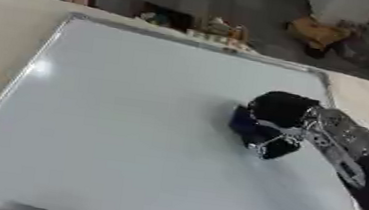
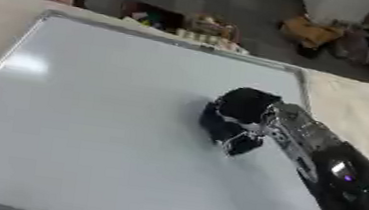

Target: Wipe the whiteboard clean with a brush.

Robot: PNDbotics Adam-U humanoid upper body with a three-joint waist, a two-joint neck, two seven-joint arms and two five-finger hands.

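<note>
Left eye view: the whiteboard (image 1: 114,128) is seen flat on the bench (image 1: 4,19), stiff and slick, no marks visible. Right of centre, a dark brush (image 1: 243,124), judged light and rigid, is held clamped at its sides by the right hand's (image 1: 280,111) curled fingers.

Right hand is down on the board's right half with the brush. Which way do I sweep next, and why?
Probably sweep left across the whiteboard. The right hand sits curled on the dark blue brush near the right edge, so most of the surface lies to its left. No marks are visible there, so one slow pass toward the left frame should be enough to confirm it is clean.
</note>
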